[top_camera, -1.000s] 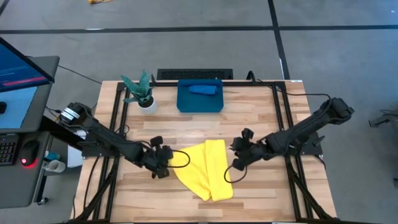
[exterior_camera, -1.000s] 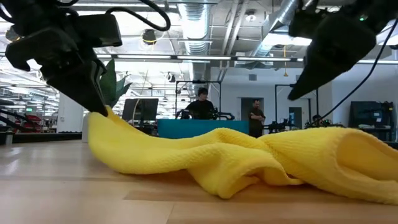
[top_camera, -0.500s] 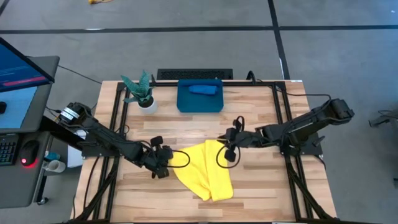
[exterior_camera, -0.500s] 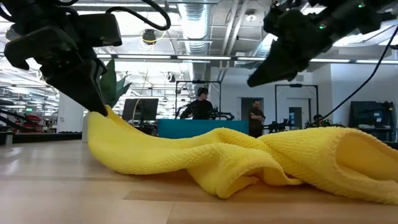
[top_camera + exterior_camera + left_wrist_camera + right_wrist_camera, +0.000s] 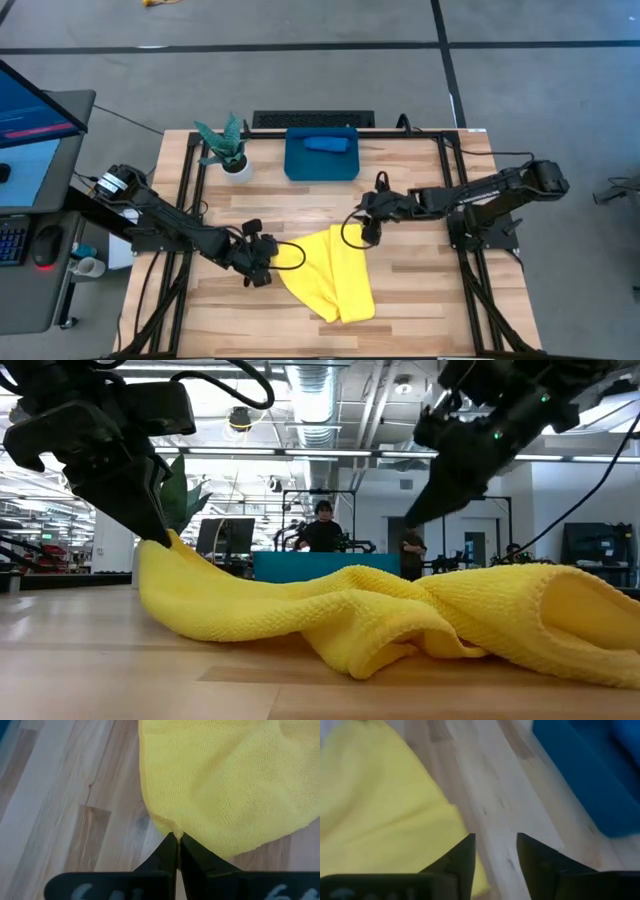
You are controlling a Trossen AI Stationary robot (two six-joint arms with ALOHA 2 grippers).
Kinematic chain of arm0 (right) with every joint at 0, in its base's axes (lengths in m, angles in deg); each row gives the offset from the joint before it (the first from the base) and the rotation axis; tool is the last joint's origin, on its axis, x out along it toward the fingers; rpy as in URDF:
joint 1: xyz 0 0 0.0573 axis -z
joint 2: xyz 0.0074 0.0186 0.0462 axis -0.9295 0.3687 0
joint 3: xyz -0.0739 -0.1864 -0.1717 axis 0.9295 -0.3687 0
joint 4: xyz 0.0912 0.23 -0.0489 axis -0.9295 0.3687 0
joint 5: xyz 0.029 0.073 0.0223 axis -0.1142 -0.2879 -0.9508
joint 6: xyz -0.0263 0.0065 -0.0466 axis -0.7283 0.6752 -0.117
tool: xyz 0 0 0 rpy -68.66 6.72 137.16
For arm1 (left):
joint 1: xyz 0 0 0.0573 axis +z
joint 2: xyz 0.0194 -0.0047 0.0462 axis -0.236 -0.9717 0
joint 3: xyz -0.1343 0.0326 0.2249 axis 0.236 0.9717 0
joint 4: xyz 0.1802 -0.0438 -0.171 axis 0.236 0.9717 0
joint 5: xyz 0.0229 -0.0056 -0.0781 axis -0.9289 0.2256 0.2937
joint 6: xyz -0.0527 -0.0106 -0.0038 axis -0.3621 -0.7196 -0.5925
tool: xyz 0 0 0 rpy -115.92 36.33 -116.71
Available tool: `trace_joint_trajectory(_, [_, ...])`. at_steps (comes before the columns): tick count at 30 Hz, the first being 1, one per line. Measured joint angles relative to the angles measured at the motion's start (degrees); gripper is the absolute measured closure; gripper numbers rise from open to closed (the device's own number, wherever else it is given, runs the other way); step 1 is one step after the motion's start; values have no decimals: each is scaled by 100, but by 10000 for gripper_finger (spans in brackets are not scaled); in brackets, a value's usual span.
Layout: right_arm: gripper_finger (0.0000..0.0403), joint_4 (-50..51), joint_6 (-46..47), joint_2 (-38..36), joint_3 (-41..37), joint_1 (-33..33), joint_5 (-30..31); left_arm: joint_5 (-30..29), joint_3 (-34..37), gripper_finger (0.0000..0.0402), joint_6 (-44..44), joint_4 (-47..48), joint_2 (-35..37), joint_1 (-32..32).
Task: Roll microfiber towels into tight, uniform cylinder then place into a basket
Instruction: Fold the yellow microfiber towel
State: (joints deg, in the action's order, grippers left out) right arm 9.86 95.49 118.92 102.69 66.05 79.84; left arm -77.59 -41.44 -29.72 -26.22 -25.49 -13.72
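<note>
The yellow towel (image 5: 330, 275) lies loosely crumpled on the middle of the table, and it also shows in the low view (image 5: 400, 615). My left gripper (image 5: 270, 262) is shut on its left edge. My right gripper (image 5: 362, 222) is open and empty, above the table just past the towel's far corner (image 5: 380, 805). The blue towel (image 5: 325, 143) lies rolled inside the teal basket (image 5: 300, 165) at the far edge. My left gripper pinches the towel's left edge (image 5: 172, 832) between its two fingertips, coming from the table's left and slanting down. That edge is held raised off the table (image 5: 165, 550). The rest of the towel slopes down from it and lies slack on the wood.
A small white pot with a green plant (image 5: 232, 155) stands to the left of the basket. Black frame rails run along the table's left and right sides. Bare wood lies between the towel and the basket (image 5: 580, 775). People stand in the room beyond the table (image 5: 322, 530).
My right gripper has gone toward the table's left and far edges, from beside the towel's right side to its far corner, staying open. My left gripper and the towel have kept still.
</note>
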Motion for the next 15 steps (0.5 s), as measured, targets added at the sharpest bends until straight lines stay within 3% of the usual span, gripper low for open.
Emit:
trace_joint_trajectory(6, [201, -102, -110, 596, 19, 31, -23, 2, 0, 401, 0, -2, -2, 0])
trace_joint_trajectory(15, [212, -360, -258, 1517, 30, -106, -83, 2, 0, 401, -1, 2, -2, 0])
